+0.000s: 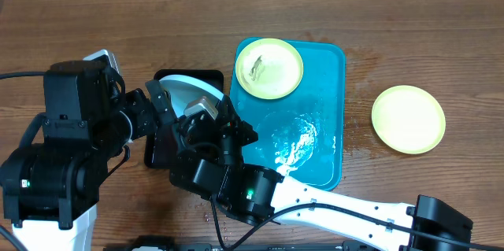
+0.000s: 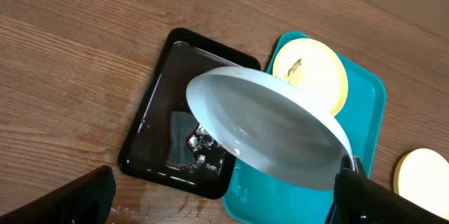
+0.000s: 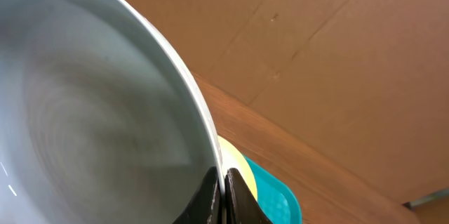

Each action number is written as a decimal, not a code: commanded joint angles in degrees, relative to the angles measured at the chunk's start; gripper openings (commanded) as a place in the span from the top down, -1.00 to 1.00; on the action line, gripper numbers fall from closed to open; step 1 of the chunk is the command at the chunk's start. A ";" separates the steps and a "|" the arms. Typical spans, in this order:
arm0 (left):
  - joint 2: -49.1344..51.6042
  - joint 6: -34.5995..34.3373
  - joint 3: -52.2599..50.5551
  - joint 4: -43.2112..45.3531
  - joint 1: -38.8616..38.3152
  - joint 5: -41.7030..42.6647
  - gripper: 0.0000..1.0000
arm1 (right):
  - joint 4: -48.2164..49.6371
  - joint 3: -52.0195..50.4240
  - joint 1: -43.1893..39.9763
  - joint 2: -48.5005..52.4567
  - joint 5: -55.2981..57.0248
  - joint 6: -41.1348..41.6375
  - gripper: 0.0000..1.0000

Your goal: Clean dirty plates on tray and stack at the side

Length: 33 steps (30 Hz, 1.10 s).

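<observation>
Wooden table [image 1: 236,7]: right end effector [image 3: 223,180] pinches tilted blue plate [image 3: 84,112]; left end effector [image 2: 224,185] seemingly spread.

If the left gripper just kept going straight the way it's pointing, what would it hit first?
Most likely the tilted light blue plate, held by the right gripper directly ahead of the left gripper; the black tray lies beyond. Depth is unclear.

A black tray [image 2: 151,112] holding wet scraps [image 2: 200,145] sits on the wooden table [image 2: 70,55].
</observation>
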 commanded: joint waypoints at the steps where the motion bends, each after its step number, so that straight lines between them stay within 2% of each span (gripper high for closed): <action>1: -0.13 1.03 1.11 0.39 0.37 -0.63 -0.99 | 0.87 1.51 0.26 -0.72 1.68 -0.63 0.92; 10: -0.13 1.01 1.11 0.59 0.37 -0.70 -1.00 | 1.51 1.51 0.17 -0.72 1.68 -0.33 0.92; 14: -0.13 1.01 1.11 0.61 0.37 -0.66 -0.99 | -1.05 1.51 -2.86 -0.72 -0.48 9.62 0.92; 16: -0.13 1.01 1.11 0.55 0.37 -0.63 -1.00 | -4.83 1.51 -6.71 -0.72 -8.15 16.92 0.93; 19: -0.13 1.01 1.11 0.57 0.37 -0.61 -0.99 | -8.48 1.51 -14.19 -0.74 -28.50 25.55 0.93; 24: -0.13 1.03 1.11 0.57 0.35 -0.61 -1.00 | -8.70 2.82 -31.36 -3.58 -73.50 29.20 0.93; 27: -0.13 1.03 1.11 0.57 0.37 -0.61 -0.99 | -9.49 3.82 -42.40 -6.95 -91.69 29.92 0.93; 29: -0.13 1.03 1.11 0.57 0.35 -0.61 -1.00 | -12.52 4.00 -50.58 -9.64 -97.02 31.41 0.93; 33: -0.13 1.03 1.11 0.57 0.35 -0.63 -1.00 | -26.80 4.00 -65.61 -13.09 -89.96 31.80 0.92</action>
